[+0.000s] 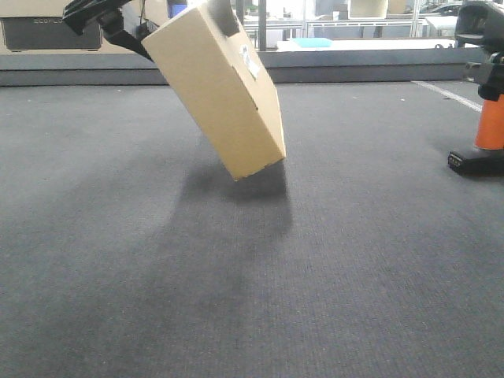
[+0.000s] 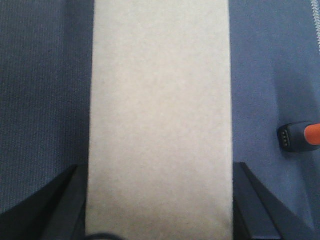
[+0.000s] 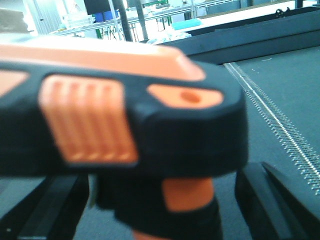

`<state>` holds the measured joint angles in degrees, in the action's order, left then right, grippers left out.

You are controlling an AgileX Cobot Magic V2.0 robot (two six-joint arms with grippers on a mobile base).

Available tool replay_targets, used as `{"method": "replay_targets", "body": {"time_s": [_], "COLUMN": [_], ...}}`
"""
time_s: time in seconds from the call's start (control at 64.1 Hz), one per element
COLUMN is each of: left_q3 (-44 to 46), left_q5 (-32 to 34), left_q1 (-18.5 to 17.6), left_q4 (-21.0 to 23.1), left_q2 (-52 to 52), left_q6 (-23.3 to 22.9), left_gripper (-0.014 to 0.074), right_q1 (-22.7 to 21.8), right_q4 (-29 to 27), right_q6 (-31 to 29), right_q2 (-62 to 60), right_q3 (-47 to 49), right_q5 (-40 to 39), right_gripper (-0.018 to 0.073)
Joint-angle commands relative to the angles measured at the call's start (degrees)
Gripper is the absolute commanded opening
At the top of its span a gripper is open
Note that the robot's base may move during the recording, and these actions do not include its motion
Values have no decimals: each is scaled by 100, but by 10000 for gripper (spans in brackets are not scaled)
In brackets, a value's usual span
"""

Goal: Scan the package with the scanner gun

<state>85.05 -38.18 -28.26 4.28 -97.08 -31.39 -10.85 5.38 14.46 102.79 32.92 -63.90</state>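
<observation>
On a dark grey mat (image 1: pixel 157 299) in a rack-lined (image 3: pixel 125 20) workroom, the left gripper (image 2: pixel 157 172) is clamping the package (image 1: pixel 216 87) by its sides, tilted over the mat. Only the front view is showing its white label (image 1: pixel 250 61). The right gripper (image 3: pixel 162 187) is flanking the upright scanner gun (image 1: pixel 488 118), fingers (image 3: pixel 260 200) spread wide.

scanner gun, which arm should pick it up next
Right. The right gripper straddles the scanner gun, fingers open on either side, while the left gripper is clamped on the box, holding it tilted.
</observation>
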Motion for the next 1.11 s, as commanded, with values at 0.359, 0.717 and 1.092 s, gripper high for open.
{"method": "replay_targets", "body": {"time_s": [0.359, 0.717, 1.092], "left_q3": [23, 23, 23], "left_q5": [52, -766, -1790], "left_q1": [29, 547, 1844], "left_q4": [-12, -12, -12], "left_q2": [39, 183, 527], "left_q6": [233, 1070, 2837], "left_gripper": [-111, -111, -111], "right_q1": [2, 2, 2], "right_q4": [46, 281, 738], "right_q6": [4, -65, -130], "right_q2": [-647, -2138, -3911], "right_q3": [-709, -1035, -1035], "right_q5": [-225, 1516, 2819], "right_gripper": [496, 77, -168]}}
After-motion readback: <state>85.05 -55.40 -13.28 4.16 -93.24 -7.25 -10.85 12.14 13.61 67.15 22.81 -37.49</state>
